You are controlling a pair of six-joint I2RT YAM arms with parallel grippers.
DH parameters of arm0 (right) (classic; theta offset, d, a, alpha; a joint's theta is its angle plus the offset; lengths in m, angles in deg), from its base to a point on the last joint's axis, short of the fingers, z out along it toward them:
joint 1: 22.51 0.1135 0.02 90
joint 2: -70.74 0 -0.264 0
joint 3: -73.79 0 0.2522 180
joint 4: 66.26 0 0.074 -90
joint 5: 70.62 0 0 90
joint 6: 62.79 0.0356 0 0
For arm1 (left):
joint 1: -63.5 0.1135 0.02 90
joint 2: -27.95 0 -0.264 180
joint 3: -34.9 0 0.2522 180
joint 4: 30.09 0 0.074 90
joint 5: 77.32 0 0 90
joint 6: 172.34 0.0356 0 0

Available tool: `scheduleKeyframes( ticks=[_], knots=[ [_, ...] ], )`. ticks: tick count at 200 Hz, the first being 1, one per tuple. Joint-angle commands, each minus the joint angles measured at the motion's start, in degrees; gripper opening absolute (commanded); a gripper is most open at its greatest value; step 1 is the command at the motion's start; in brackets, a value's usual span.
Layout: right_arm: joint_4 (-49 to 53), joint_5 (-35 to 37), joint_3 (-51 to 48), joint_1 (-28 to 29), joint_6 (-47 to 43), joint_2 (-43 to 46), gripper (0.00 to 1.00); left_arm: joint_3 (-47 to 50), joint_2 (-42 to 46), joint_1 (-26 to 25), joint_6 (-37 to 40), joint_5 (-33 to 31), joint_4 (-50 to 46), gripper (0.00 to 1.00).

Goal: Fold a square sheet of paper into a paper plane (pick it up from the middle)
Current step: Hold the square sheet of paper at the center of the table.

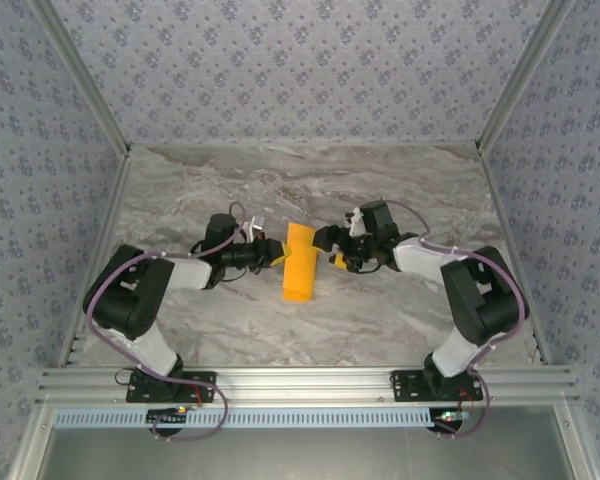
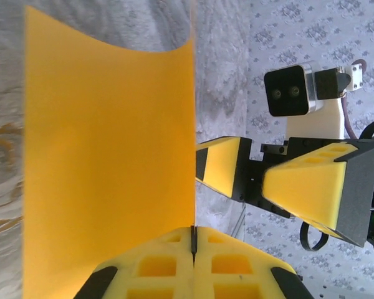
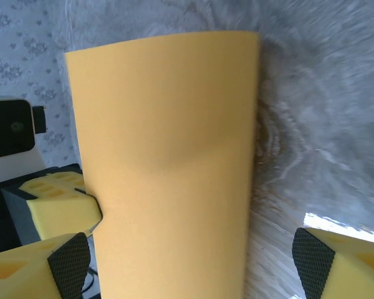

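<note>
Paper, the square sheet of paper point(image 1: 300, 262), hangs curved above the middle of the marble table point(image 1: 380, 190), 1 edge pinched in the closed left gripper point(image 1: 278, 252). The right gripper point(image 1: 332, 250), jaws spread wide, sits just beside the other edge, holding nothing.

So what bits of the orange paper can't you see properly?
- Top view: the square sheet of paper is too small to show creases.
- Left wrist view: its lower edge is hidden by the left tool and the frame edge.
- Right wrist view: its bottom is cut off; the table is blurred.
</note>
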Motion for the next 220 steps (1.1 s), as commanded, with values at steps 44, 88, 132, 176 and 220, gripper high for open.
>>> scheduleKeyframes(
  ticks=[44, 88, 132, 176, 220],
  knots=[
    [7.97, 7.96, -1.16, 1.54, -3.60, 1.70, 0.85, -7.38, -4.72, -2.94, 5.54, -1.58, -9.48, 0.00],
    [9.40, 8.05, 2.58, 4.53, -3.86, -3.41, 0.71, -8.59, -6.50, -3.00, 9.27, -5.59, -17.21, 0.01],
    [8.42, 7.11, 4.67, 5.75, -2.57, -7.06, 0.60, -9.42, -6.40, -2.96, 13.49, -7.88, -22.60, 0.04],
    [12.70, 8.96, 7.34, 6.50, -3.40, -9.33, 0.50, -10.76, -6.94, -2.94, 14.42, -7.79, -23.92, 0.09],
    [18.56, 13.28, 9.26, 7.23, -3.72, -11.76, 0.42, -13.78, -3.90, -2.87, 16.26, -13.98, -33.71, 0.27]
  ],
)
